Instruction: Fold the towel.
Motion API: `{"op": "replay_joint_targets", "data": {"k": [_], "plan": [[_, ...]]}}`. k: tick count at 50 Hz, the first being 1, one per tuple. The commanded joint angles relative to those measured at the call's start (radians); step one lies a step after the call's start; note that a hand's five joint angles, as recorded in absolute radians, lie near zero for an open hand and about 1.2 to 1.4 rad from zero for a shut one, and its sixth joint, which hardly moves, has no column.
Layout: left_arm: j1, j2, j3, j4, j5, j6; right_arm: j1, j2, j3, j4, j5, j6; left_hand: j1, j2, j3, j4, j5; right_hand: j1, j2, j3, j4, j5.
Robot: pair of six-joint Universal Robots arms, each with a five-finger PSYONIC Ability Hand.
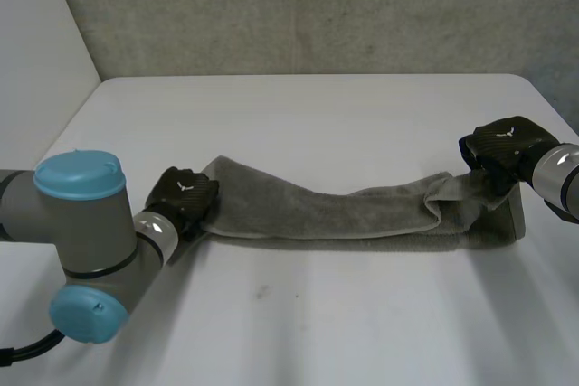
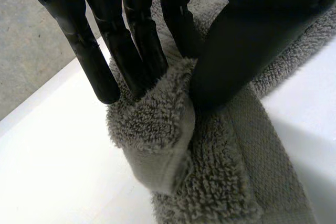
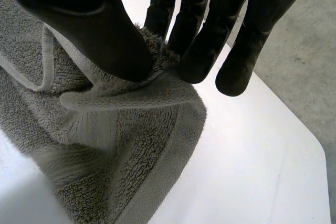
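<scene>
Towel [image 1: 344, 214] count is one: a grey terry piece, folded lengthwise into a long band and lying across the one white bench [image 1: 298, 115]. Its left end sits some way in from the bench's left edge, its right end comes close to the right edge, and the whole band is well short of the far edge. You have two robot hands on it, one at each end. Your left robot hand [image 1: 184, 194] is at the band's left end. In its wrist view the fingers [image 2: 131, 51] stand on one side of a raised fold of cloth and the thumb [image 2: 236, 61] on the other, pinching that fold between them. Your right robot hand [image 1: 502, 146] is at the right end, where the cloth is drawn up off the bench and bunches below the palm. There the thumb [image 3: 105, 40] and fingers [image 3: 194, 45] are closed on a tuft at the hemmed edge. Between the two hands the band lies flat, with a pale hem running along its near side. On your left arm [image 1: 81, 223] you can count two light-blue caps.
</scene>
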Motion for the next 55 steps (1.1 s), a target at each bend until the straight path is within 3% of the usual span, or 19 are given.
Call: {"op": "replay_joint_targets", "data": {"k": [1,9,14,19,22,24,27,33,35,41,46,55], "plan": [[0.005,-0.047,0.047,-0.002,0.001,0.000,0.000,0.011,-0.013,-0.003,-0.001,-0.001,0.312,0.307,0.308,0.307,0.314,0.078,0.094,0.064,0.059,0.066],[0.016,-0.102,0.207,-0.001,0.002,0.056,0.057,0.096,-0.147,-0.018,0.010,-0.028,0.312,0.307,0.308,0.307,0.314,0.078,0.094,0.064,0.059,0.066],[0.023,-0.154,0.408,-0.002,0.007,0.127,0.110,0.194,-0.358,-0.046,0.080,-0.026,0.312,0.307,0.308,0.307,0.314,0.078,0.094,0.064,0.059,0.066],[0.023,-0.258,0.822,-0.004,0.019,0.152,0.161,0.339,-0.779,-0.219,0.172,0.001,0.312,0.307,0.308,0.307,0.314,0.078,0.094,0.064,0.059,0.066],[0.023,-0.285,0.941,-0.004,0.022,0.150,0.164,0.369,-0.883,-0.288,0.195,0.026,0.312,0.307,0.308,0.307,0.314,0.078,0.094,0.064,0.059,0.066],[0.023,-0.340,1.181,-0.004,0.025,0.145,0.164,0.409,-1.045,-0.424,0.249,0.087,0.312,0.307,0.308,0.307,0.314,0.078,0.094,0.064,0.059,0.066],[0.028,-0.364,1.355,-0.001,0.022,0.126,0.164,0.424,-1.145,-0.507,0.266,0.118,0.312,0.307,0.308,0.307,0.314,0.078,0.094,0.064,0.059,0.066],[0.032,-0.329,1.376,0.033,0.022,0.003,0.164,0.406,-1.158,-0.505,0.263,0.124,0.312,0.307,0.308,0.307,0.314,0.078,0.094,0.064,0.059,0.066],[0.045,-0.312,1.368,0.028,0.024,-0.057,0.164,0.386,-1.118,-0.433,0.257,0.124,0.312,0.307,0.308,0.307,0.314,0.078,0.094,0.064,0.059,0.066],[0.082,-0.305,1.280,-0.056,0.029,-0.079,0.164,0.373,-1.032,-0.256,0.169,0.121,0.312,0.307,0.308,0.307,0.314,0.078,0.094,0.064,0.059,0.066],[0.094,-0.288,1.017,-0.128,0.053,-0.077,0.167,0.372,-0.848,-0.042,0.088,0.117,0.312,0.307,0.308,0.307,0.314,0.078,0.094,0.064,0.059,0.066],[0.097,-0.289,0.624,-0.088,0.173,-0.068,0.167,0.387,-0.555,-0.015,0.071,0.086,0.312,0.307,0.308,0.307,0.314,0.078,0.094,0.064,0.059,0.066]]}}
